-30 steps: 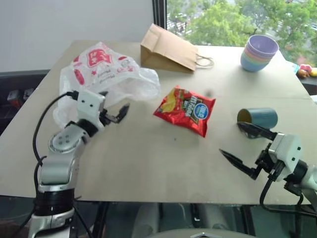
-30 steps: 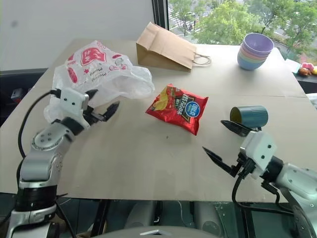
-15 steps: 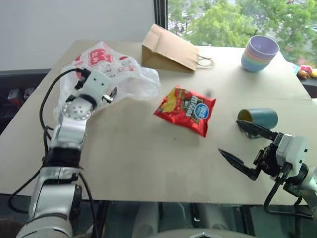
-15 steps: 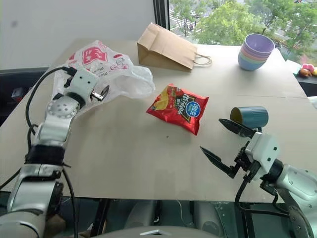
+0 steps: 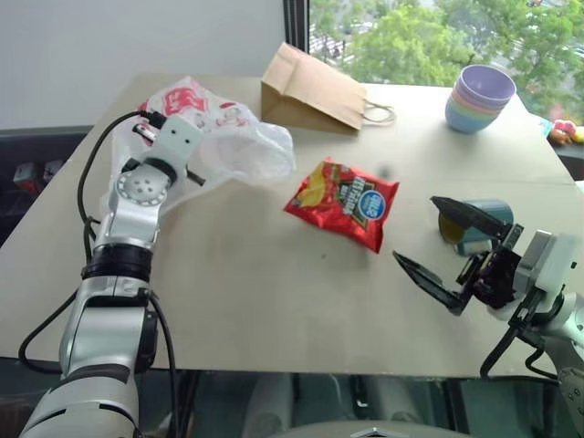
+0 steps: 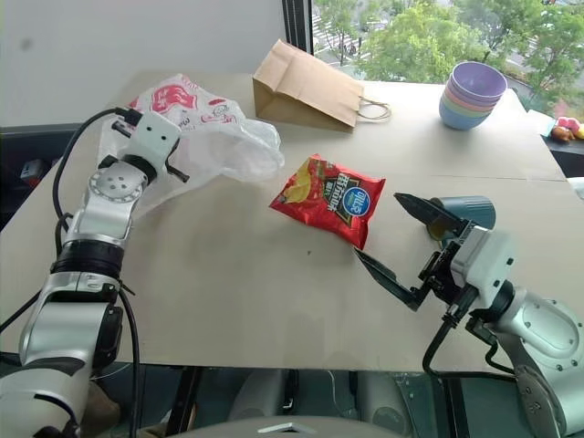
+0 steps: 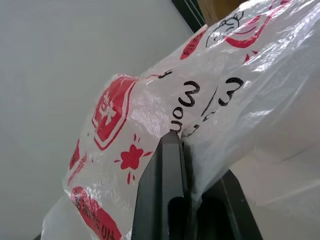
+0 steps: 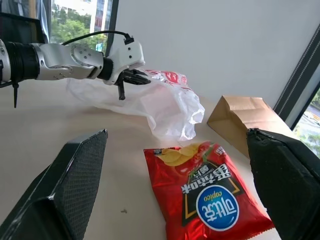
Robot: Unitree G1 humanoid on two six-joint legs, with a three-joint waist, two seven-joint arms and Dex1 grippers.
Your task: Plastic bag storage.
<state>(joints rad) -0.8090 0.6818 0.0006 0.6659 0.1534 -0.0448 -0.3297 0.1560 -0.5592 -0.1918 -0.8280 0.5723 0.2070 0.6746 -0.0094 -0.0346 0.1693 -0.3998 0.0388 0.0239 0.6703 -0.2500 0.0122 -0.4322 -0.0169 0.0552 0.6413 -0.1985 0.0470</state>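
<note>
Overhead, pale wooden table (window behind), white wall.

The left gripper hides part of the plastic bag, near the table's far left corner.

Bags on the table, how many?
2. The plastic bag lies at the far left, pinched by the left end effector. The brown paper bag lies at the far edge near the window.
</note>
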